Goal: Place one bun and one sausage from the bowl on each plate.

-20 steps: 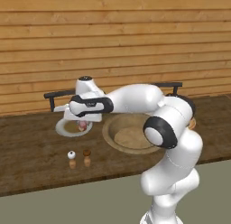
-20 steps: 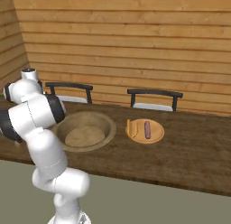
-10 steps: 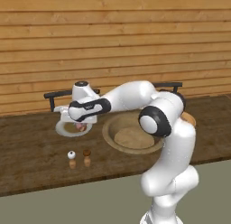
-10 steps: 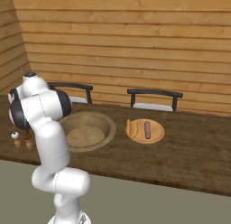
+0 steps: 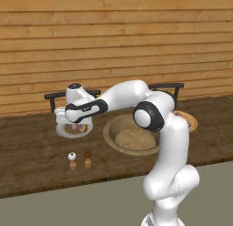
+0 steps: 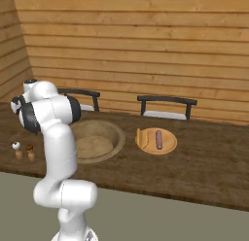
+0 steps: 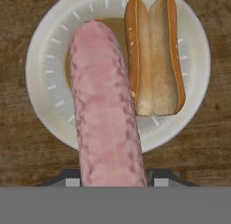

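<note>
While it hovers: pincer [image 7: 113, 180] grips pink bumpy sausage [image 7: 106, 114] over white round plate [image 7: 45, 83].
Tip: lower beside split tan bun [image 7: 155, 56], then release.

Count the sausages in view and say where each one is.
2. One pink sausage is in the gripper over the white plate; one dark sausage lies on the tan plate.

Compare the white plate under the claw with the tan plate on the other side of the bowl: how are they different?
The white plate has a pale rim with small tick marks; the tan plate is plain orange-brown. On the white plate lies a split bun, and the claw holds a pink sausage over it; on the tan plate, bun and sausage both lie flat. Both are round and stand on the wooden counter.
</note>
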Available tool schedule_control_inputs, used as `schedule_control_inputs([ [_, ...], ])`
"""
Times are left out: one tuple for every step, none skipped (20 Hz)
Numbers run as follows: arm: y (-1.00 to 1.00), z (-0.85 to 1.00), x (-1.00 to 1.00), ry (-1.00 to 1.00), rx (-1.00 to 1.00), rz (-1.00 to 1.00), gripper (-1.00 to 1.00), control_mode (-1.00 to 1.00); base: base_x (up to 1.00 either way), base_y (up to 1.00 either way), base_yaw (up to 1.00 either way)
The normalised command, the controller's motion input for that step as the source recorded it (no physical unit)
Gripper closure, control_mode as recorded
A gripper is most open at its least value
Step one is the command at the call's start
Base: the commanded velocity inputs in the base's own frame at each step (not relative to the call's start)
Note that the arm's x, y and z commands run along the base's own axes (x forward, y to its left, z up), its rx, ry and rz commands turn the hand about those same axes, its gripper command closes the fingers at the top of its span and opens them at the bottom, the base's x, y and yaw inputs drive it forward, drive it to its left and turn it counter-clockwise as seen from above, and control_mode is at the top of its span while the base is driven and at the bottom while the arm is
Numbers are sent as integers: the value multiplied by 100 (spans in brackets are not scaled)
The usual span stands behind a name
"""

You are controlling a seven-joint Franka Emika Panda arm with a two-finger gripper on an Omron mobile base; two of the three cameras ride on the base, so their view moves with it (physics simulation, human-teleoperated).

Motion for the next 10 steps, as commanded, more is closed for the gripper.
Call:
schedule_control_inputs([
  [1, -29, 10, 0, -2, 0, 100, -100, 0, 0, 0],
  [9, -42, 11, 0, -3, 0, 100, -100, 0, 0, 0],
  [4, -40, 14, 0, -3, 0, 100, -100, 0, 0, 0],
  [0, -41, 14, 0, -1, 0, 100, -100, 0, 0, 0],
  [0, -41, 16, 0, -2, -1, 100, -100, 0, 0, 0],
  [0, -41, 16, 0, -3, -1, 100, -100, 0, 0, 0],
  [0, -38, 11, 0, -2, -1, 100, -100, 0, 0, 0],
  [0, -16, 14, 0, -1, -1, 100, -100, 0, 0, 0],
  [15, 0, 17, 0, -3, -2, 100, -100, 0, 0, 0],
  [14, 0, 29, 0, -3, -1, 100, -100, 0, 0, 0],
])
